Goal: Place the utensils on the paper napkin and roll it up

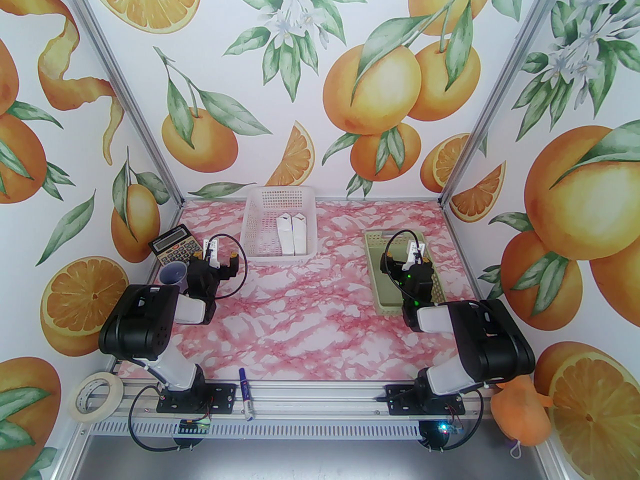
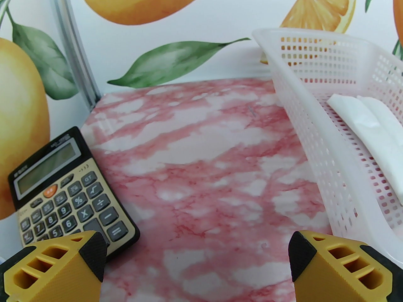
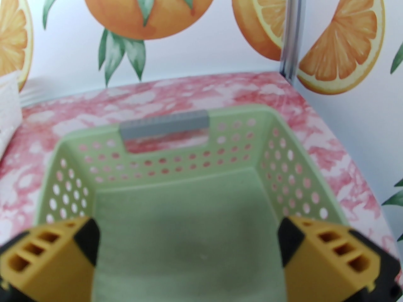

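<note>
Where the pink marbled table (image 1: 300, 318) stretches between the orange-printed walls, the white mesh basket (image 1: 250, 228) stands at the far edge, a little left of centre. To its right, well apart, the pale green basket (image 1: 372, 273) lies lengthwise with a grey handle on its far wall; the right wrist view shows its bare floor (image 3: 176, 206).

The right gripper (image 1: 406, 255) hangs over the green basket, its yellow fingers spread wide with nothing between them (image 3: 189, 244). The left gripper (image 1: 220, 253) hovers above the table between the calculator and the white basket, its fingers just as wide apart and holding nothing (image 2: 196, 256).

An orange soft toy (image 1: 520, 413) sits off the table beside the right arm's base. A roll of pale tape (image 1: 95, 395) lies at the near left corner. The black and gold calculator (image 1: 172, 247) rests tilted near the left wall (image 2: 63, 187).

Two folded white paper napkins (image 1: 291, 235) lie side by side in the right half of the white basket (image 2: 315, 137), touching each other (image 2: 377, 131). A purple cup (image 1: 175, 273) peeks out just behind the left arm. A blue-capped marker pen (image 1: 246, 393) lies on the near rail between the two bases.
</note>
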Robot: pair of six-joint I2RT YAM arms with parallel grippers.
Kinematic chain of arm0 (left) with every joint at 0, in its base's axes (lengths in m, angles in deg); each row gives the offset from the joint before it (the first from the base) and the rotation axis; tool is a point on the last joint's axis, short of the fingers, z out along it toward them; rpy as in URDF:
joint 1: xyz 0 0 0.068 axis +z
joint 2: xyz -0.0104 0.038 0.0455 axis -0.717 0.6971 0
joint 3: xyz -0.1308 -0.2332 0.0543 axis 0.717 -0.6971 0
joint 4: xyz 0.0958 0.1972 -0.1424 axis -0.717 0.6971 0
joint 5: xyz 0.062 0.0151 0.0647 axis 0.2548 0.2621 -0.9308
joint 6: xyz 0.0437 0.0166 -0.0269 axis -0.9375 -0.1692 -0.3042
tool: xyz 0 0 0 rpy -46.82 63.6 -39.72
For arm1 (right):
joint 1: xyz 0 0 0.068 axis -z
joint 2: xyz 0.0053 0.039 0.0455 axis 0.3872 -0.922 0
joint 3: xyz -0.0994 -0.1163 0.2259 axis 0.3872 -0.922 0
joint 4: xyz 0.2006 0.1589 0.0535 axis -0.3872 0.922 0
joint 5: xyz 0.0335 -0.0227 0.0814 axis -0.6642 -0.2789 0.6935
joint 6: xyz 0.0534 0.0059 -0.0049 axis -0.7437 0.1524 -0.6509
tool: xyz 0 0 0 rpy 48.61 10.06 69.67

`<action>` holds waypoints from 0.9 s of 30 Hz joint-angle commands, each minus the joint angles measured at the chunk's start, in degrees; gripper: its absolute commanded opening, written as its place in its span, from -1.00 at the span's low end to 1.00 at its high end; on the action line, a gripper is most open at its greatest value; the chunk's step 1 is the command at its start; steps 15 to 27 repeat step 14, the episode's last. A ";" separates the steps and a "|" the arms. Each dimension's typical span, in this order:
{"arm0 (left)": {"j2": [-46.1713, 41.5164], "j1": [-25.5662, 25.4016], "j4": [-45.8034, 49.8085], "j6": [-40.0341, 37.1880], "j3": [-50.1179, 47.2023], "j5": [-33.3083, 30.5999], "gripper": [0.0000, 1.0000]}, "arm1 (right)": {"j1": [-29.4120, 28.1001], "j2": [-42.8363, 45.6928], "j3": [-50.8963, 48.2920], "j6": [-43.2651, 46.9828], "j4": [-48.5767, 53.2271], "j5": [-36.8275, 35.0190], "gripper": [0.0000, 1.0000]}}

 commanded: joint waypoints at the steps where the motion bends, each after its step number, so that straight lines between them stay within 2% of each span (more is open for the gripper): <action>1: -1.01 -0.17 0.12 0.29 0.90 0.53 1.00 | -0.34 -0.06 0.95 0.47 0.29 -0.24 1.00; 27: -1.02 -0.26 0.19 0.20 0.90 0.53 0.99 | -0.78 -0.06 1.61 1.52 1.46 0.64 1.00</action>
